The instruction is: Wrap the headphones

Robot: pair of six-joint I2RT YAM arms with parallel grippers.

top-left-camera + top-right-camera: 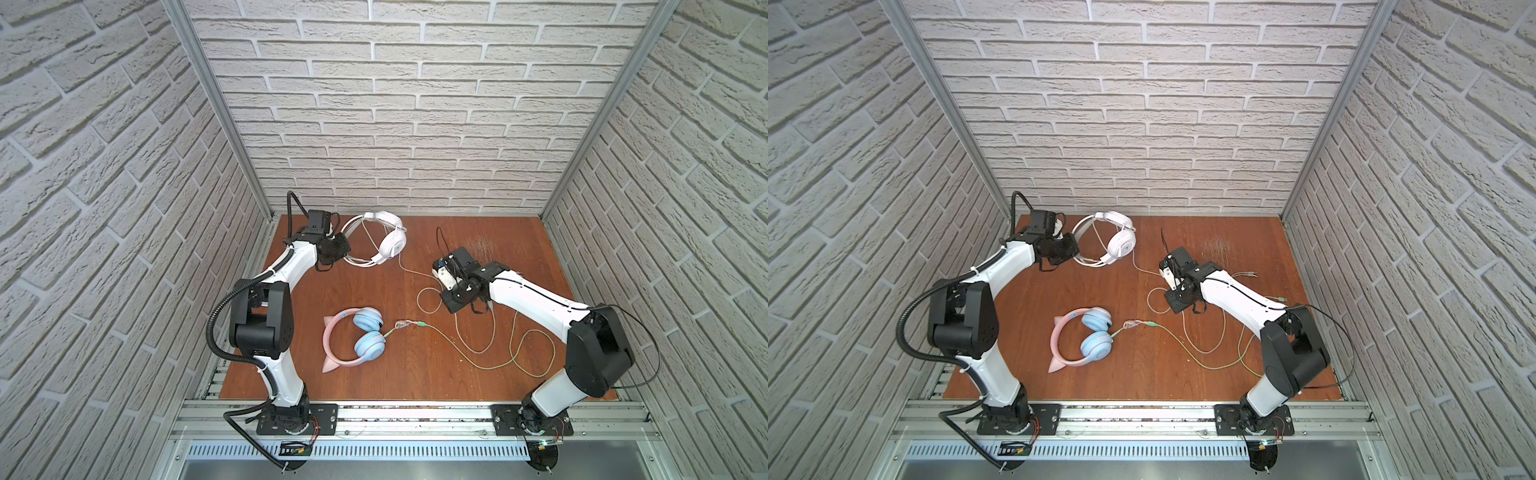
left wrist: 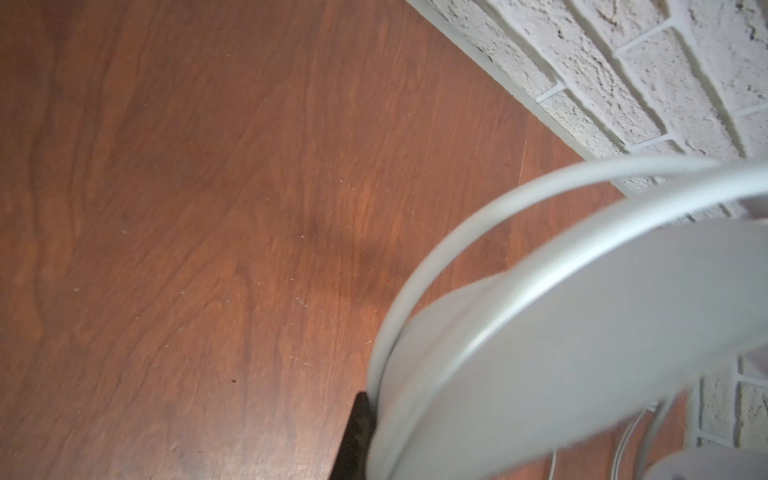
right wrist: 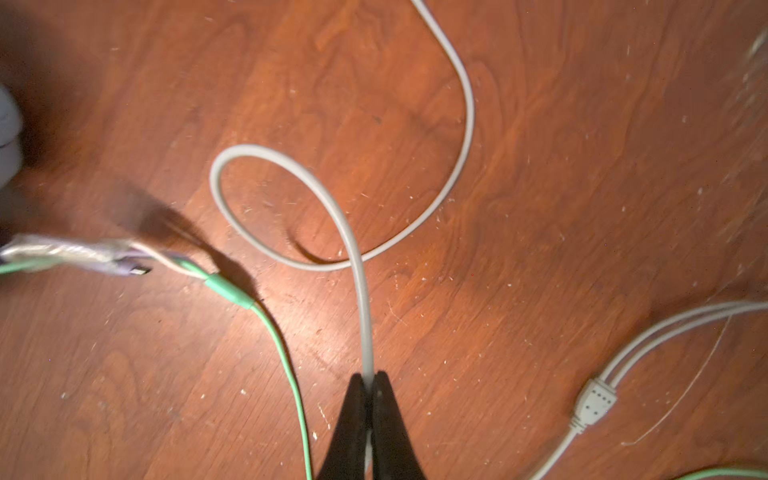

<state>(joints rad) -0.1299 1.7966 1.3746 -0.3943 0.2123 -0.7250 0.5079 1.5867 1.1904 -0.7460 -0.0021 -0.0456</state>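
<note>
The white headphones (image 1: 390, 243) stand tilted at the back left of the table, in both top views. My left gripper (image 1: 338, 249) is shut on their headband (image 2: 582, 332); only one black finger (image 2: 358, 432) shows beside it. Their pale cable (image 3: 465, 124) runs right across the table and makes a loop. My right gripper (image 3: 369, 382) is shut on that cable just above the wood, and in a top view it sits mid-table (image 1: 1177, 305). The pink cat-ear headphones (image 1: 361, 336) with blue earcups lie flat at front centre, and their greenish cable (image 3: 286, 361) trails right.
Loose loops of both cables (image 1: 490, 345) lie under and in front of my right arm. A pale cable splitter (image 3: 594, 403) rests by my right gripper. A taped connector (image 1: 405, 324) joins the green cable near the blue earcup. The brick back wall (image 2: 623, 62) stands close behind the white headphones.
</note>
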